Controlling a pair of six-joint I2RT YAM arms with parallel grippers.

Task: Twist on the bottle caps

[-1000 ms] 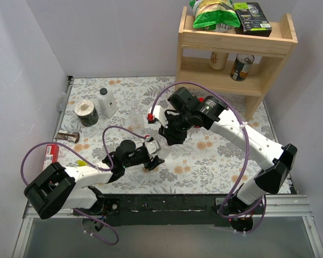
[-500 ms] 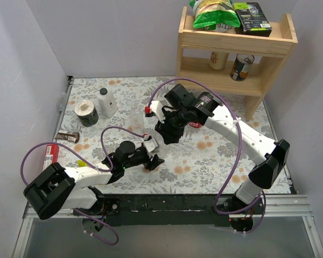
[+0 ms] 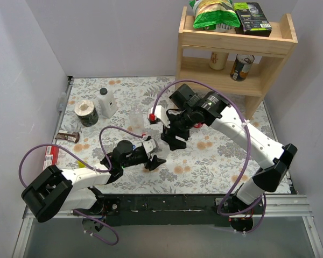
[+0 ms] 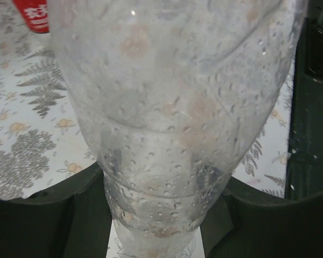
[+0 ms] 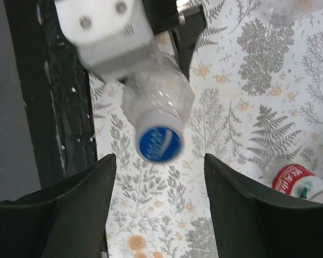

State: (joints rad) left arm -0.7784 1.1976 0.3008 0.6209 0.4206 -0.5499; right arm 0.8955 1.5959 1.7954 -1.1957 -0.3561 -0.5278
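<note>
My left gripper is shut on a clear bottle, its fingers pressing the wet body from both sides. The right wrist view shows the same bottle tilted above the table, a blue cap sitting on its neck. My right gripper is open just past that cap, its fingers wide on either side and not touching it. A red-labelled bottle stands nearby, partly hidden under the right arm. Another clear bottle stands behind the grippers.
A white bottle with a black cap and a dark round tub stand at the back left. A snack bar and a red packet lie at the left edge. A wooden shelf fills the back right. The black front rail runs close by.
The right gripper has opened, let go of the blue cap and drawn back a little. The left gripper still holds the bottle in the same place.
</note>
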